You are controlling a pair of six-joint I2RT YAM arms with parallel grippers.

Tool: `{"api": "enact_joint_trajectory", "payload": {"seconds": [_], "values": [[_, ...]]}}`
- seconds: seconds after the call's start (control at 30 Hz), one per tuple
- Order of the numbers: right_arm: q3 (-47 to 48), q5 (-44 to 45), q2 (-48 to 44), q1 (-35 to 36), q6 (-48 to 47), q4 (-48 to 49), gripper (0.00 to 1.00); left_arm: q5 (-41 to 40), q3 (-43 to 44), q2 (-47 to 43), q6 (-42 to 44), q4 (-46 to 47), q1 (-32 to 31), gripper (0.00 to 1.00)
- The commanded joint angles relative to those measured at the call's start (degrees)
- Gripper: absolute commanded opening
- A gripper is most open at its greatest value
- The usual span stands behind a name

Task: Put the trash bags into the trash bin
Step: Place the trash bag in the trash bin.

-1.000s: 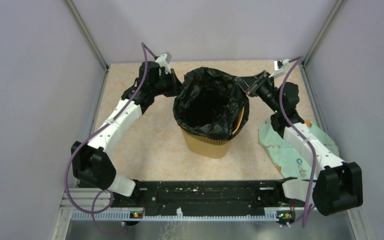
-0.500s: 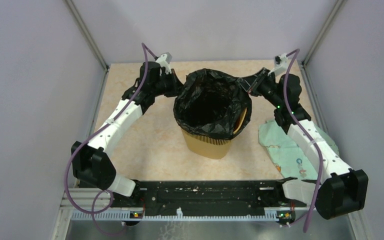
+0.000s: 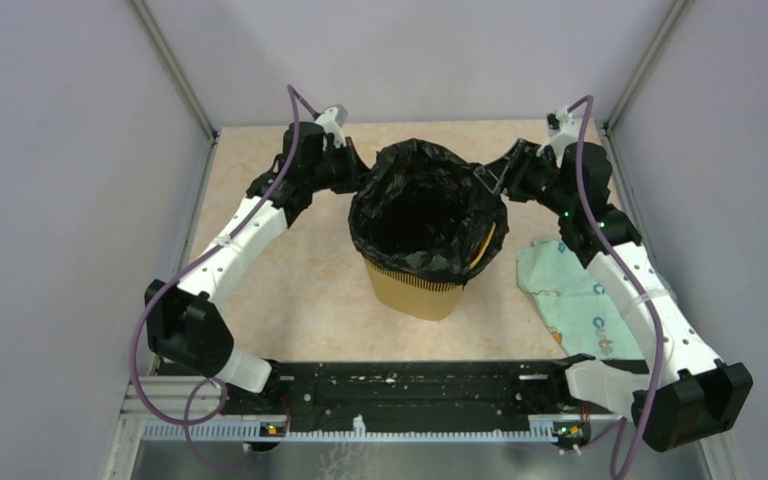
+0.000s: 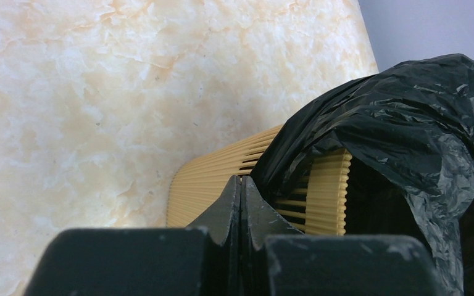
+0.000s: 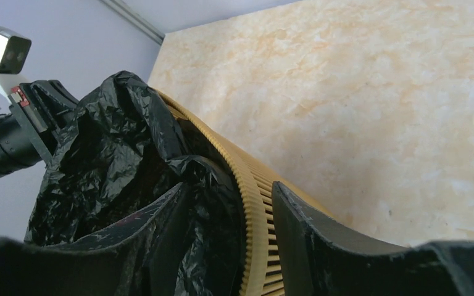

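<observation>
The mustard-yellow trash bin stands mid-table with a glossy black trash bag lining it, its edge folded over the rim. My left gripper is at the bin's far-left rim, shut. In the left wrist view its tips meet right beside the bag's lower edge over the slotted bin wall; whether film is pinched cannot be told. My right gripper is open at the far-right rim. It straddles the rim, one finger inside against the bag and one outside.
A pale green patterned cloth lies on the table right of the bin, partly under my right arm. Grey enclosure walls close in the left, right and back. The left arm's wrist and camera show across the bin.
My right gripper has opened and let go of the bag's edge at the far-right rim, and the right arm has swung slightly outward. The left gripper stays shut in place.
</observation>
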Motion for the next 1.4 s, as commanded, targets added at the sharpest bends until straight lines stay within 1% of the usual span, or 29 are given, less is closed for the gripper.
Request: {"api": "enact_joint_trajectory", "payload": {"seconds": [0.0,0.2,0.23,0.3,0.33,0.43,0.63,0.73,0.97,1.23,1.37], "values": [[3.8,1.4,-3.0,0.7,-3.4,-4.8,0.52,0.2,1.6,1.4,1.5,-1.5,-0.7,0.00],[3.9,0.2,-4.1,0.7,-3.2,-5.6,0.52,0.3,1.8,1.7,1.5,-1.4,-0.8,0.01],[4.2,0.2,-4.0,0.7,-3.2,-6.0,0.50,0.4,1.9,1.8,1.5,-1.5,-0.8,0.01],[4.9,0.1,-3.6,0.7,-3.4,-6.8,0.44,0.4,2.0,1.8,1.5,-1.4,-0.8,0.00],[5.1,0.3,-3.5,0.7,-3.4,-7.0,0.38,0.4,2.1,1.9,1.5,-1.5,-0.7,0.01],[5.6,1.4,-3.4,0.7,-3.6,-7.8,0.25,0.5,2.3,1.8,1.6,-1.4,-0.7,0.01],[7.1,2.2,-2.4,0.7,-4.7,-9.3,0.10,0.6,2.2,1.9,1.7,-1.6,-0.7,0.01],[8.1,3.6,-2.3,0.7,-5.2,-10.2,0.00,0.7,2.3,2.1,1.7,-1.5,-0.8,0.01],[9.0,6.8,-2.3,0.7,-6.5,-12.0,0.00,0.8,3.0,2.2,1.9,-1.5,-0.8,0.01],[8.4,8.5,-2.8,0.7,-7.1,-12.9,0.00,1.1,3.6,2.6,2.2,-1.5,-0.8,0.00],[8.1,11.1,-3.2,0.7,-7.8,-14.3,0.00,1.2,3.9,2.7,2.3,-1.6,-0.8,0.00]]}}
